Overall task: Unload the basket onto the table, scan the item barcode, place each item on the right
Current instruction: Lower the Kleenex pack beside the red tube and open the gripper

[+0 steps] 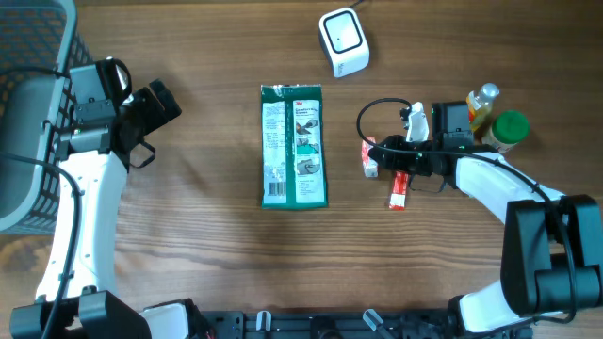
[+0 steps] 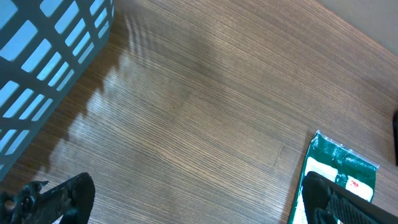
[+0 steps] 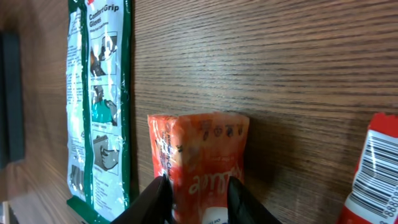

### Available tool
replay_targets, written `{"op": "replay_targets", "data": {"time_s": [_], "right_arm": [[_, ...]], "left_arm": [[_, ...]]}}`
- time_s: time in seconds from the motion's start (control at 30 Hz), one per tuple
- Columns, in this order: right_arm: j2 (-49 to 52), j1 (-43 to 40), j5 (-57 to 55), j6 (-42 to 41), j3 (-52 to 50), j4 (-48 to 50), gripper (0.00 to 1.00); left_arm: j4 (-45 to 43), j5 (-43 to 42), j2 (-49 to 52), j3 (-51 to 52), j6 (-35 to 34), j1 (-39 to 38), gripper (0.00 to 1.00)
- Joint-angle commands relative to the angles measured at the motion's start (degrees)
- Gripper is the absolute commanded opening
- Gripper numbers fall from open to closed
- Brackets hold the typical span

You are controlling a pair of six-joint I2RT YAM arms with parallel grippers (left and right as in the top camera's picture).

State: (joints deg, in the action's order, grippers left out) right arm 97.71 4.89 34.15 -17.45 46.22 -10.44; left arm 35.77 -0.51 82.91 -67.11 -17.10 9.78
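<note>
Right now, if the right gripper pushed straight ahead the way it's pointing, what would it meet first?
The orange packet; it sits between the fingers of the right gripper. What lies beyond is unclear.

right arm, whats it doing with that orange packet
The right gripper has its fingers either side of the orange packet on the table; whether it is actually gripping is unclear. The white scanner sits apart at the far side, and the green pack lies mid-table. The left gripper hangs open beside the basket, holding nothing.
</note>
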Motion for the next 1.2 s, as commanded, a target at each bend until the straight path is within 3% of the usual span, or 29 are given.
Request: {"op": "replay_targets", "data": {"time_s": [0.0,0.2,0.37,0.97,1.17], "right_arm": [[0.55,0.15,-3.67,0.79,-0.55,-0.09,0.35],[0.52,-0.24,-3.74,0.87,-0.15,-0.24,0.48],[0.5,-0.24,-3.78,0.98,0.24,-0.42,0.53],[-3.76,-0.24,-8.9,2.69,3.34,-5.44,0.56],[-7.61,-0.17,-8.85,5.4,14.1,-15.19,0.59]], "left_arm": [[-0.17,-0.24,-0.28,-0.55,-0.5,0.24,1.0],[-0.2,-0.24,-0.28,-0.55,-0.5,0.24,1.0],[-0.17,-0.24,-0.28,-0.55,-0.5,0.24,1.0],[-0.17,-0.24,-0.28,-0.55,-0.5,0.24,1.0],[-0.17,-0.24,-0.28,-0.55,-0.5,0.24,1.0]]}}
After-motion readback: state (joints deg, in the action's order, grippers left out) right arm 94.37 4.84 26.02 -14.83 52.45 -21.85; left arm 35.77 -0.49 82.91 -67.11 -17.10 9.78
